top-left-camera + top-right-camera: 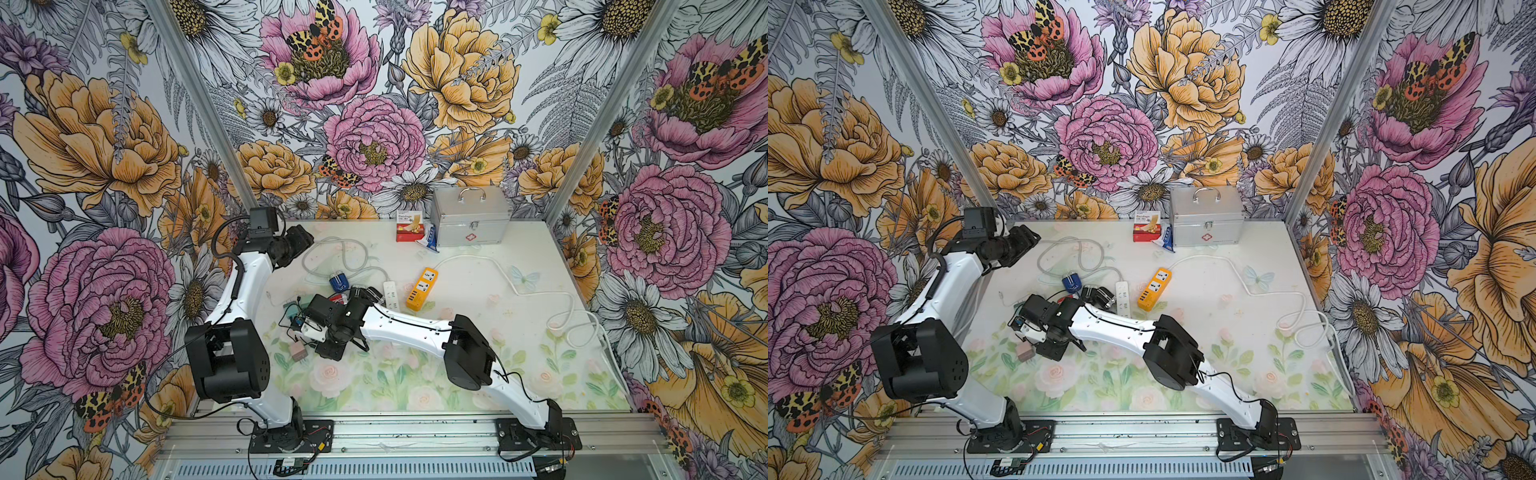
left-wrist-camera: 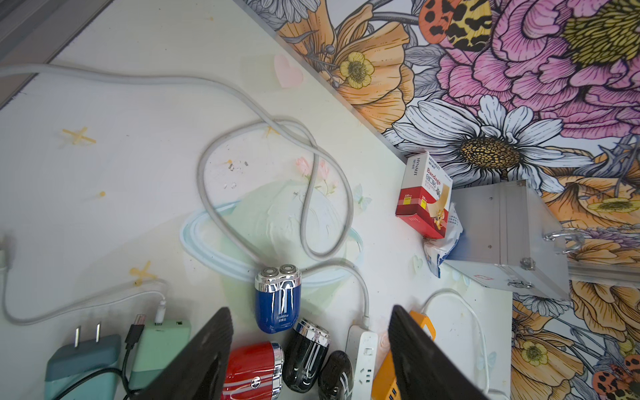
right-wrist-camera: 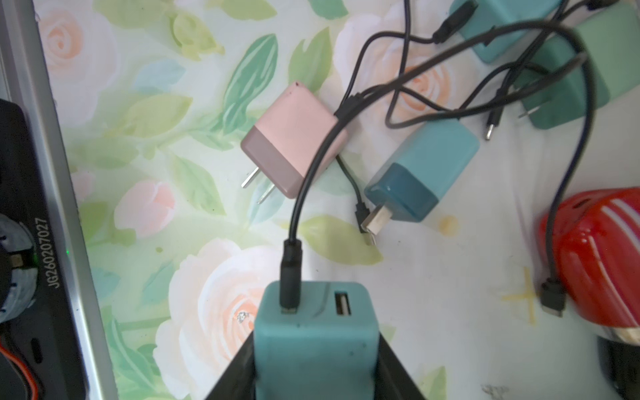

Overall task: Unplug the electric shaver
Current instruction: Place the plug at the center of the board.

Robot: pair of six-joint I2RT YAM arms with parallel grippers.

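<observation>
My right gripper (image 3: pixel 316 335) is opening around a teal charger block (image 3: pixel 313 346), low over the table's left middle (image 1: pixel 297 323). A black cable (image 3: pixel 311 166) is plugged into the block, arcs over and ends in a connector (image 3: pixel 553 301) beside the red shaver (image 3: pixel 599 263); I cannot tell whether that end is seated. A blue shaver (image 2: pixel 278 301) and a black shaver (image 2: pixel 306 356) lie next to the red one (image 2: pixel 254 370). My left gripper (image 2: pixel 310 311) hangs open, raised at the back left (image 1: pixel 305 245), and holds nothing.
A pink charger (image 3: pixel 294 142), a two-tone blue charger (image 3: pixel 420 171) and loose black cables lie by the right gripper. A white power strip (image 1: pixel 390 294) and an orange one (image 1: pixel 422 289) sit mid-table. A silver case (image 1: pixel 469 216) and a bandage box (image 1: pixel 410 232) stand at the back.
</observation>
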